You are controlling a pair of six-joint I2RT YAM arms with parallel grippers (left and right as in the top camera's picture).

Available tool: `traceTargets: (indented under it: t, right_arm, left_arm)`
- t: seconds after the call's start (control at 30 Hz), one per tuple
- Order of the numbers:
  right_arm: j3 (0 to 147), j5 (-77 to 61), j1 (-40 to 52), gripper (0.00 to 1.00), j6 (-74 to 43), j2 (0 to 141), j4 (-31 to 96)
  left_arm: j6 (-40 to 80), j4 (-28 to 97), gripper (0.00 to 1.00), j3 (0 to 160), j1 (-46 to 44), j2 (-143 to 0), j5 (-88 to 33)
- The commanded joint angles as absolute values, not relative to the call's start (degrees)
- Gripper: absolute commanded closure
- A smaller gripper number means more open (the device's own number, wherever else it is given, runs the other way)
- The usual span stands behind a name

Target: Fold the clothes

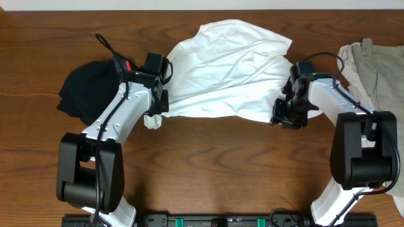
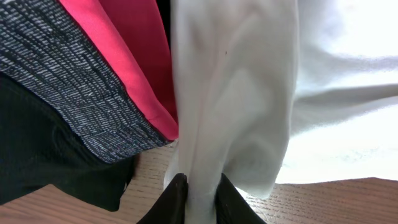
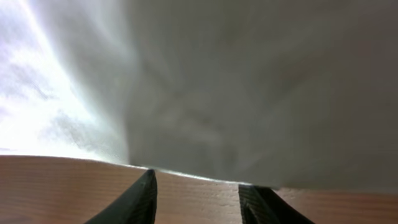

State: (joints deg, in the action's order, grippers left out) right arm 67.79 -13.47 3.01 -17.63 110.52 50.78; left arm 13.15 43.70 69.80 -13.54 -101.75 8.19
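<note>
Where the overhead view looks down on the wooden counter (image 1: 214, 176), the white T-shirt (image 1: 227, 69) is seen lying crumpled at the centre back. It is spread wide and heavily creased, and a small bunch of it is drawn down at its left edge. That bunch is met by the left end effector (image 1: 156, 115), while the right end effector (image 1: 287, 115) is placed at the shirt's lower right edge. A black garment (image 1: 88, 91) is heaped to the left and a beige garment (image 1: 372, 63) to the right.

In the left wrist view, a thin, soft fold of the T-shirt (image 2: 236, 112) is pinched between the closed fingers (image 2: 177, 199), beside the black garment's grey-flecked, red-edged band (image 2: 68, 81).

In the right wrist view, the fingers (image 3: 140, 199) are held apart over bare wood, with the shirt's shadowed hem (image 3: 249, 87) just ahead and nothing gripped.
</note>
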Motion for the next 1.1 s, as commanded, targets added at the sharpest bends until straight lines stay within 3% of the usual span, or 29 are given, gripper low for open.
traceTargets:
  t: [0.0, 0.17, 0.23, 0.43, 0.67, 1.07]
  right_arm:
    - [66.3, -9.3, 0.9, 0.56, -19.1, 111.7, 49.4]
    - [66.3, -7.3, -0.7, 0.54, -20.3, 111.7, 48.8]
    - [66.3, -7.3, -0.8, 0.58, -20.6, 111.7, 48.5]
    - [66.3, -7.5, -0.8, 0.99, -20.8, 111.6, 49.3]
    - [68.2, -7.4, -1.9, 0.99, -18.5, 106.9, 54.5]
    - [72.4, -3.1, -9.7, 0.99, -16.0, 83.8, 60.4]
  left_arm:
    - [13.2, 43.9, 0.83, 70.4, -13.3, -101.1, 9.5]
    - [13.2, 43.9, 0.83, 70.4, -13.3, -101.1, 9.5]
    - [13.2, 43.9, 0.83, 70.4, -13.3, -101.1, 9.5]
    - [13.2, 44.0, 0.83, 70.4, -13.3, -101.1, 9.5]
    - [13.2, 45.7, 0.83, 70.4, -13.3, -100.8, 9.5]
    - [13.2, 47.9, 0.83, 70.5, -13.3, -92.2, 9.5]
